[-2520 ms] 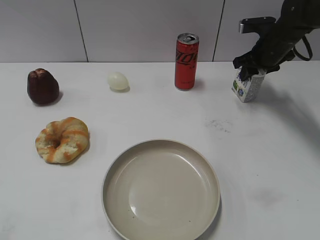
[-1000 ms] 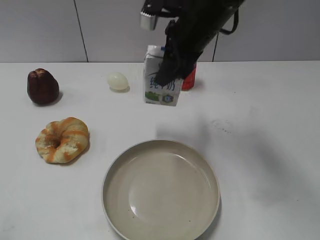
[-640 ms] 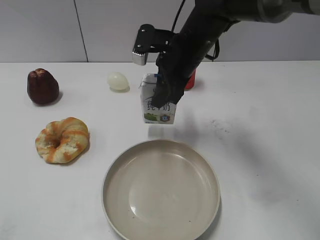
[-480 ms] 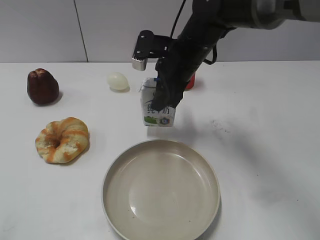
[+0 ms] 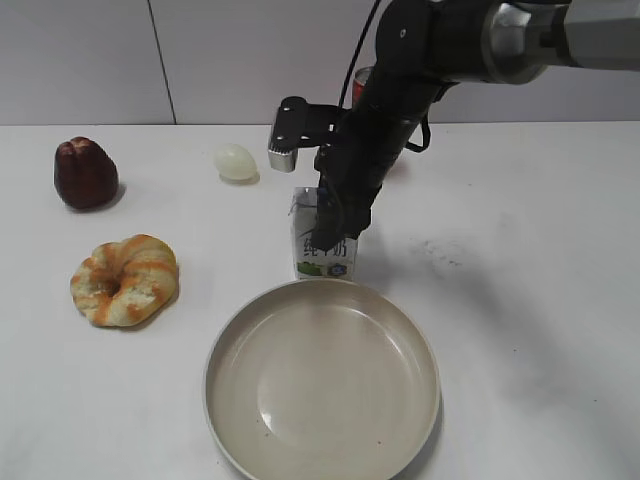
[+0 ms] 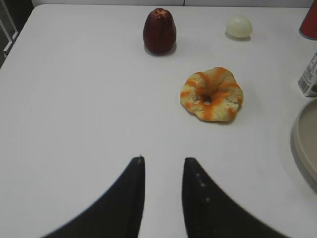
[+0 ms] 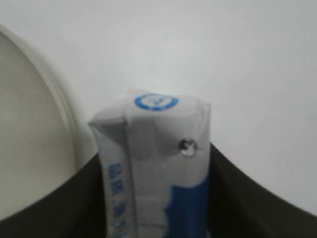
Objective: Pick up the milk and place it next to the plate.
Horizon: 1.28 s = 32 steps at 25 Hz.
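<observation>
- The cream plate [image 5: 322, 380] lies nearest on the white counter [image 5: 540, 330], empty, its raised rim unobstructed.
- At the plate's 12 o'clock, just beyond the rim, the milk carton [image 5: 324, 240] stands upright, its green base strip at or just above the counter; whether it touches the rim cannot be told.
- The right pincer [image 5: 338, 215] comes down from 1 o'clock and has its dark fingers [image 7: 233, 193] opening on both sides of the carton's upper half.
- The left pincer [image 6: 162, 163] hangs over bare counter, its tips slightly parted and holding nothing.
- At 9 o'clock of the carton lies a twisted orange-streaked bread ring [image 5: 125, 279]; farther back are a pale egg [image 5: 236, 161], a dark red fruit [image 5: 86, 173], and a red can [image 5: 362, 75] mostly hidden behind the arm.
- Risk, as I judge it: if the base sits partly on the rim, letting go could tip the carton into the plate.
- A fast opening or a slanted retreat could drag the light carton over.
</observation>
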Available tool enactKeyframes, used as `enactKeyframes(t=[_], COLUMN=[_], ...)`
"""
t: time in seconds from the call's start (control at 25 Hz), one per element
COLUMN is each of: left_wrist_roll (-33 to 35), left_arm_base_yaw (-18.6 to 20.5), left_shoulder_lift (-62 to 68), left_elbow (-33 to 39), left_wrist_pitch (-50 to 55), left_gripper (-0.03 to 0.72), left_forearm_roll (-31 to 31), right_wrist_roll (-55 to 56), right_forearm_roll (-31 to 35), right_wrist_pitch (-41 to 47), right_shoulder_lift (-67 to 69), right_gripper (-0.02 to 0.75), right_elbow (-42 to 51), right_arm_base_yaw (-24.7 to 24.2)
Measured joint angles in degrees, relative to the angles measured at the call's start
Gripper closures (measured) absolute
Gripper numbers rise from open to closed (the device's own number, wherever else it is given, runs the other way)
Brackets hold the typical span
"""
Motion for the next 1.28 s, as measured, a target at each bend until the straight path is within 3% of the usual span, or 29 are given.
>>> enactKeyframes(t=[0.2,0.44,0.6,0.84,0.92,1.08,1.28], left_wrist_roll=[0.0,0.0,0.0,0.0,0.0,0.0,0.0], left_arm_base_yaw=[0.0,0.0,0.0,0.0,0.0,0.0,0.0], left_shoulder_lift=[0.0,0.0,0.0,0.0,0.0,0.0,0.0], left_elbow=[0.0,0.0,0.0,0.0,0.0,0.0,0.0], left_wrist_pitch=[0.0,0.0,0.0,0.0,0.0,0.0,0.0], left_gripper=[0.481,0.481,0.481,0.481,0.481,0.481,0.481], left_forearm_roll=[0.0,0.0,0.0,0.0,0.0,0.0,0.0], right_wrist_roll=[0.0,2.1,17.9,50.5,57.5,67.4,69.6], right_forearm_roll=[-0.1,-0.6,-3.4,-22.6,-26.2,-27.6,-27.7], right_wrist_pitch=[1.5,0.0,-3.8,-6.0,-5.2,-1.4,6.8], right_shoulder_lift=[-1.1,-6.7,-9.8,-10.3,-10.3,-10.3,-10.3], right_gripper=[0.174,0.151,0.148,0.148,0.148,0.148,0.148], right_elbow=[0.0,-1.4,-4.8,-12.1,-13.4,-13.8,-13.9], right_arm_base_yaw=[0.0,-0.3,-1.8,-7.5,-10.2,-16.5,-22.5])
